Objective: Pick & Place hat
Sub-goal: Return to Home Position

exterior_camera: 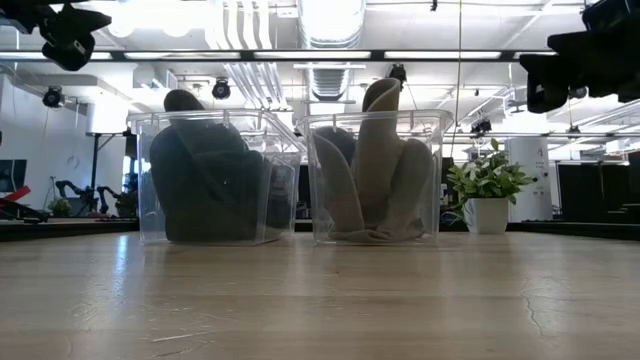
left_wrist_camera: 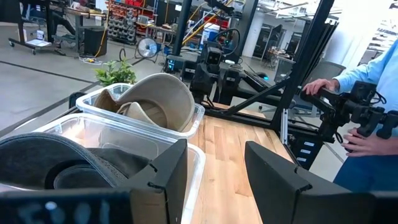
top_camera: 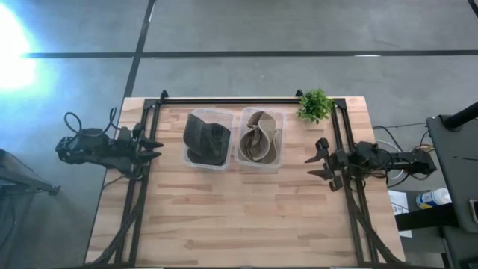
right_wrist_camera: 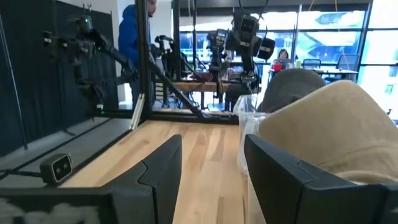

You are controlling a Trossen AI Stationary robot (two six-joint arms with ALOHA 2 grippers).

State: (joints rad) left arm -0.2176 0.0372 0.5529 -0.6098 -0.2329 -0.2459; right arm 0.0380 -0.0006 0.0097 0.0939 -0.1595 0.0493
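Two clear bins stand side by side near the rear edge of the surface. From above, the left bin holds the black caps and the right bin holds tan caps, with a plant at the rear right corner. The left arm lies over the left edge and the right arm over the right edge, both well apart from the bins.

At table height, both arms hang high in the upper corners, above the bin rims, and nothing lies loose on the wood in front.

On the left wrist, the left jaws stand open and empty, pointing across the bins; a person's hand rests on gear beyond the surface.

On the right wrist, the right jaws are likewise open with nothing between them, and the tan caps are close by.

Homing looks nearly complete. To finish well, each arm should settle slowly, keep its height above the rims, stay off the side rails, and leave the jaws open.
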